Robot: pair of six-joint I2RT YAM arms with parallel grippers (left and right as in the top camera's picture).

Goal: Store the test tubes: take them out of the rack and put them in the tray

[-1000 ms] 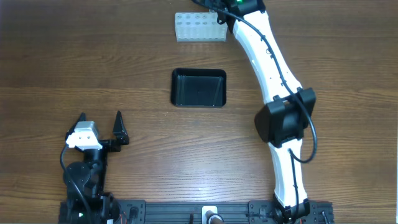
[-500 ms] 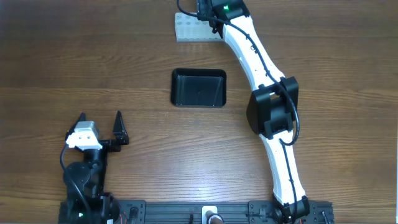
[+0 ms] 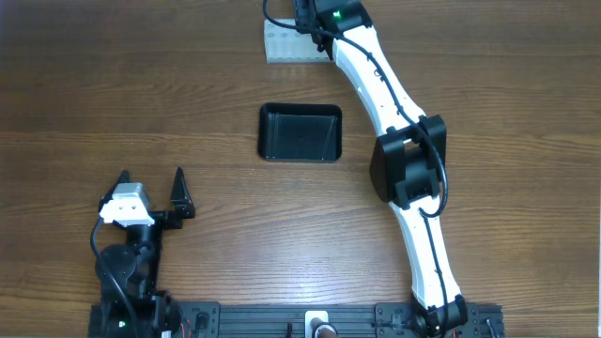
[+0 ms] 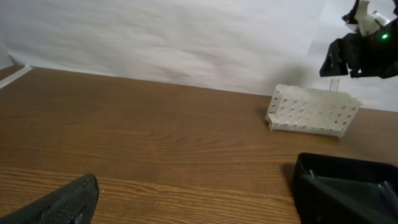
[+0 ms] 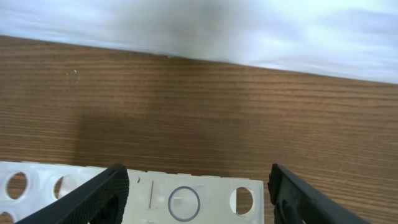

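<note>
Nearest, the left pincer (image 3: pixel 151 178) is parked low over the wooden worktop (image 3: pixel 94 94), close to its arm's base. Its fingers are spread wide, so it is released. Further out, the black tray (image 3: pixel 300 111) is placed at mid-worktop. In the left wrist view the tray (image 4: pixel 339 180) is seen at the edge of the picture. Beyond it and well apart, the white perforated rack (image 3: pixel 282 49) is set lengthwise near the worktop's far edge, in front of a white backdrop (image 4: pixel 155 37). One clear test tube (image 4: pixel 334 84) is seen standing upright in the rack (image 4: pixel 311 111), near the end on the right arm's side. The right arm is stretched out to the rack (image 5: pixel 155 196), and the right pincer (image 5: pixel 197 180) is held directly above that tube. In the right wrist view the test tube (image 5: pixel 184 203) is seen as a round mouth in a rack hole. It is flanked by the two black fingers (image 5: pixel 93 196), which are spread wide and not touching it. That pincer is released, not grasping.
</note>
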